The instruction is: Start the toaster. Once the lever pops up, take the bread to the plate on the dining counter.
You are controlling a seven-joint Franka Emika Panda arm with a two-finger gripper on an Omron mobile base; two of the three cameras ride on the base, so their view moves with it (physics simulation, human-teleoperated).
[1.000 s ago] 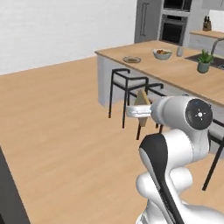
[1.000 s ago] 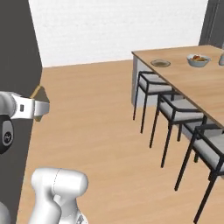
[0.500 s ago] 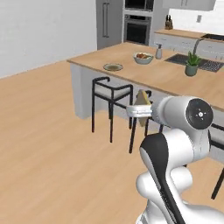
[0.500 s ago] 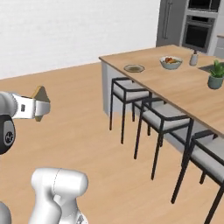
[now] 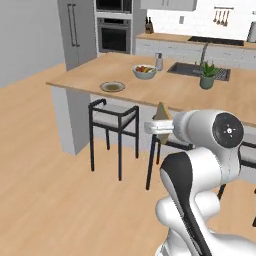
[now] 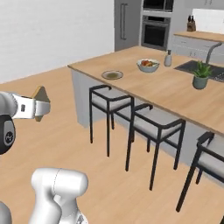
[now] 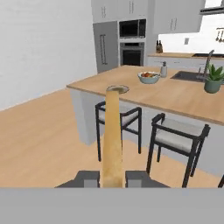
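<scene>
I see the dining counter (image 5: pixel 150 87) stretching wide ahead with black stools (image 5: pixel 114 119) tucked under its near edge, an inset sink (image 5: pixel 197 70) and a potted plant (image 5: pixel 207 76) farther along it. On its near end the plate (image 5: pixel 112 86) sits apart from the white fruit bowl (image 5: pixel 144 71), well away from my arm. My gripper (image 7: pixel 112 178) is pinched narrow on the bread (image 7: pixel 112 135), held edge-on in mid-air above the wood floor (image 5: pixel 45 170), short of the counter.
</scene>
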